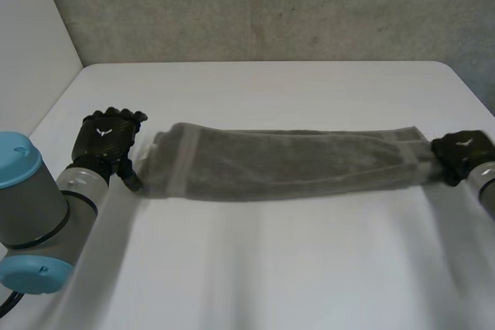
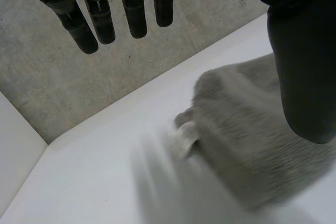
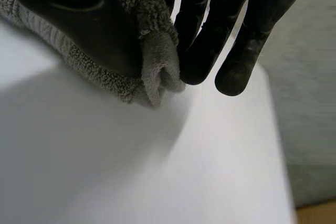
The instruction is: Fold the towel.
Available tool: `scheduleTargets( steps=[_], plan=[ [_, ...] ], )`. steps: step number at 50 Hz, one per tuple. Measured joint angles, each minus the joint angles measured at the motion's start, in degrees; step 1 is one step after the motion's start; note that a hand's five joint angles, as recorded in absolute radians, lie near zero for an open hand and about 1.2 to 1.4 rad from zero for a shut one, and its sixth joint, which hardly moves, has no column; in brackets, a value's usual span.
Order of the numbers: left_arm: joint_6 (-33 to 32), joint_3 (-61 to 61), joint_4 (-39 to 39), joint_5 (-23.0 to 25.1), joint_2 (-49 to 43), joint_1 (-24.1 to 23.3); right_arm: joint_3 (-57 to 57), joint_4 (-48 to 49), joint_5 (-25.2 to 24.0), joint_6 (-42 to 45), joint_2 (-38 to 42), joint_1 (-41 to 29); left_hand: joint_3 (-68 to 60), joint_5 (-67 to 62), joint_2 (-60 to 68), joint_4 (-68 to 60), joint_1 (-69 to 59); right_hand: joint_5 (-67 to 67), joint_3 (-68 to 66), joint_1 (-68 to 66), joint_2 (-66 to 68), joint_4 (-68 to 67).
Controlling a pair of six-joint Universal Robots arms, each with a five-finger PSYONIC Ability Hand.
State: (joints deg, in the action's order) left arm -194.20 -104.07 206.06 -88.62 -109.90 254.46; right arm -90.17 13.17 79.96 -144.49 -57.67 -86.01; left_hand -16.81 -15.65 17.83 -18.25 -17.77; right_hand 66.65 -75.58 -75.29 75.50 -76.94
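the towel (image 1: 286,164) lies across the middle of the head view as a long narrow strip, already doubled lengthwise, flat on the white worktop (image 1: 271,268) and running from centre left almost to the right edge. a pale band (image 1: 179,161) crosses it near its left end.

the left hand (image 1: 107,138) sits at centre left of that view, just beside the strip's left end. in its own wrist view the fingers (image 2: 102,22) are straight and spread apart, well clear of the thumb (image 2: 304,77), and the rumpled towel end (image 2: 252,129) lies below the thumb with nothing closed on it; this hand holds nothing.

the right hand (image 1: 462,154) is at the right edge of the head view, on the strip's right end. in its wrist view the fingers (image 3: 202,51) are drawn together against the thumb, with the towel's end hem (image 3: 155,66) bunched and clamped between them, low over the worktop.

the step in hand looks like the crosswise fold: one end is gripped, the other lies loose. the next move probably calls for the left hand to stay open and off the towel, while the right hand lifts its end and carries it across to lie on the left one. the ends should meet squarely and the layers stay aligned, since the left end is already a little crumpled.
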Motion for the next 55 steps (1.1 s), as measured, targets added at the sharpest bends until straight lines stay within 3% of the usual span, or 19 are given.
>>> scheduleTargets(
  steps=[8, 12, 15, 22, 30, 32, 36, 39, 47, 55],
  plan=[
    [0.07, -0.37, -0.05, -0.01, 0.26, 0.06, 3.93, -1.28, 0.92, 1.12, -5.54, 6.17, 0.00, 0.00, 0.00, 0.00, 0.00, 0.00, 0.00, -0.25, 0.00, -0.01],
    [0.08, -0.58, -0.05, -0.05, 0.42, 0.01, 8.75, -3.88, 0.96, 2.95, -6.50, 4.89, 0.00, 0.00, 0.00, 0.00, 0.01, 0.01, -0.23, -0.43, 0.00, -0.01],
    [0.07, -0.73, -0.05, -0.09, 0.51, -0.05, 12.94, -6.51, 0.94, 3.95, -6.58, 0.09, 0.01, 0.06, 0.00, 0.00, 0.01, 0.01, -0.60, -0.47, 0.03, -0.01],
    [0.05, -1.04, 0.01, -0.15, 0.54, -0.11, 22.46, -10.65, 0.68, 4.64, -4.26, -18.55, 0.02, 0.09, 0.00, 0.00, 0.16, 0.00, -0.60, -0.52, 0.03, -0.02],
    [-0.02, -1.20, 0.61, -0.19, 0.16, -0.11, 29.73, -9.98, 0.42, 4.77, 6.58, -39.83, 0.28, 0.33, -0.50, 0.00, 0.30, -0.08, -0.54, -0.46, -0.04, 0.06],
    [-0.03, -1.23, 0.82, -0.20, 0.08, -0.11, 30.61, -9.78, 0.47, 4.75, 9.17, -42.67, 0.28, 0.33, -0.50, 0.00, 0.31, -9.72, 9.43, 9.35, -10.20, 10.64],
    [-0.07, -1.31, 1.14, -0.21, -0.13, -0.11, 31.39, -9.70, 1.16, 4.39, 13.57, -46.20, 0.28, 0.33, -0.50, 0.00, 0.32, -52.48, 49.08, 49.12, -50.51, 49.98],
    [-0.10, -1.42, 1.23, -0.20, -0.31, -0.11, 30.68, -9.81, 2.10, 3.44, 14.27, -46.47, 0.28, 0.33, -0.50, 0.00, 0.33, -63.21, 61.09, 60.44, -61.09, 62.07],
    [-0.17, -1.66, 1.29, -0.08, -0.60, -0.16, 21.31, -10.11, 5.33, -4.52, 6.76, -38.63, 0.28, 0.33, -0.50, 0.00, 0.34, -63.21, 61.60, 61.63, -61.23, 62.32],
    [-0.21, -1.67, 1.28, -0.06, -1.11, -0.39, 6.06, -8.61, 4.94, -8.98, 0.15, -28.69, 0.29, 0.33, -0.50, 0.00, 0.35, -59.50, 58.89, 58.27, -58.92, 60.17]
  ],
)
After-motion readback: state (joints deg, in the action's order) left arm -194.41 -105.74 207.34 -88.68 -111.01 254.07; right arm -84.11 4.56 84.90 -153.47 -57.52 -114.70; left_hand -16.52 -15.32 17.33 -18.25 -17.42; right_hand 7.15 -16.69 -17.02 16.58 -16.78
